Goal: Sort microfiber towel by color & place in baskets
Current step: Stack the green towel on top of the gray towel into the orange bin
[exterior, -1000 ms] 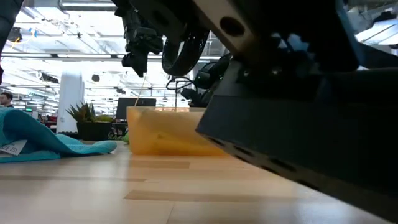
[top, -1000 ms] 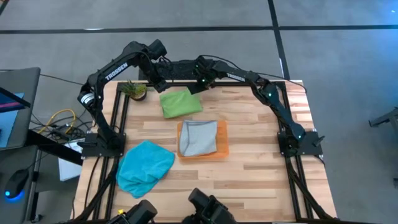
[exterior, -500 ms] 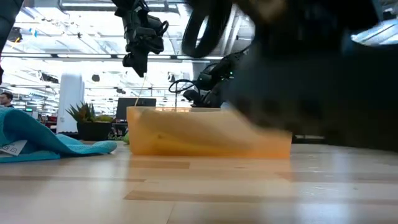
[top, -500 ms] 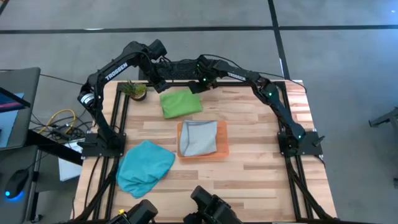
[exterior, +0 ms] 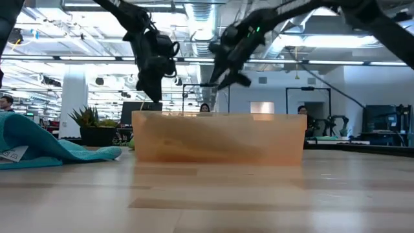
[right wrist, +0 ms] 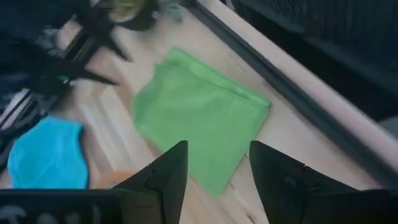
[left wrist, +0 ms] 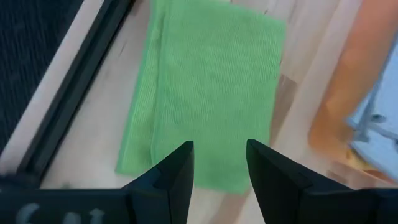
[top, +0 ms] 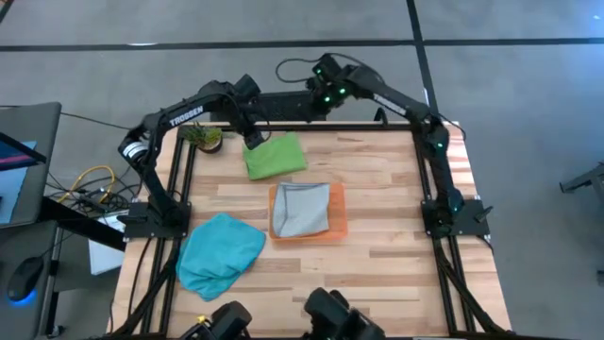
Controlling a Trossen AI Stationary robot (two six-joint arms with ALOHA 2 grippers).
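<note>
A green towel (top: 275,156) lies flat on the table near the far edge. The orange tray (top: 338,219) stands mid-table with a grey towel (top: 302,208) lying in it. A blue towel (top: 220,253) lies crumpled at the near left. My left gripper (top: 253,139) is open, pointing down high above the green towel's far left corner (left wrist: 205,87). My right gripper (top: 319,94) is open and empty, raised beyond the table's far edge, looking down on the green towel (right wrist: 199,118).
A small potted plant (top: 203,137) stands at the far left corner, close to my left gripper. The black frame rail (top: 377,125) runs along the table's far edge. Bare wood lies to the right of the tray (exterior: 220,137). People show in the room behind.
My left gripper has moved down and toward the table's right, over the green towel's far left corner. My right gripper has risen and drawn back past the table's far edge. A dark object that blocked the low view has moved out of it. The towels have not moved.
</note>
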